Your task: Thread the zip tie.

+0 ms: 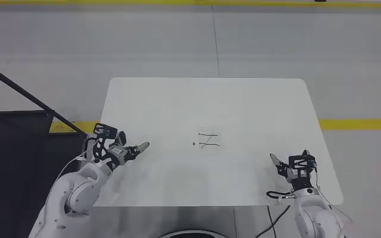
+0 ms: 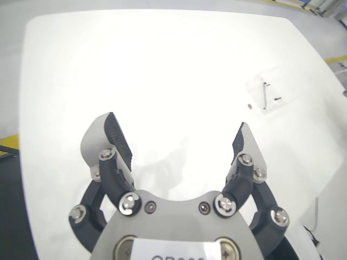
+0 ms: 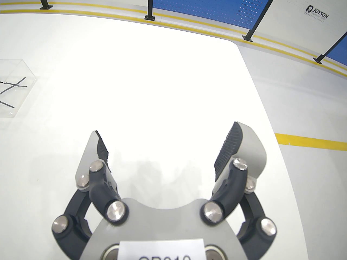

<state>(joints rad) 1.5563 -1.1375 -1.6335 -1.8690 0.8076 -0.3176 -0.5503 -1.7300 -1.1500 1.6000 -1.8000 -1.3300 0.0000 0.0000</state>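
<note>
Black zip ties (image 1: 209, 140) are shown lying crossed in a clear tray (image 1: 202, 130) at the middle of the white table (image 1: 166, 107). The left gripper (image 2: 176, 120) and the right gripper (image 3: 166, 127) are held released and empty, one at each near side of the table, well apart from the tray.

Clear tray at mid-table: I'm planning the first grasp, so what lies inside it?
Inside the clear tray lie thin black zip ties, crossing one another. Nothing covers them; their exact count is too small to tell.
</note>
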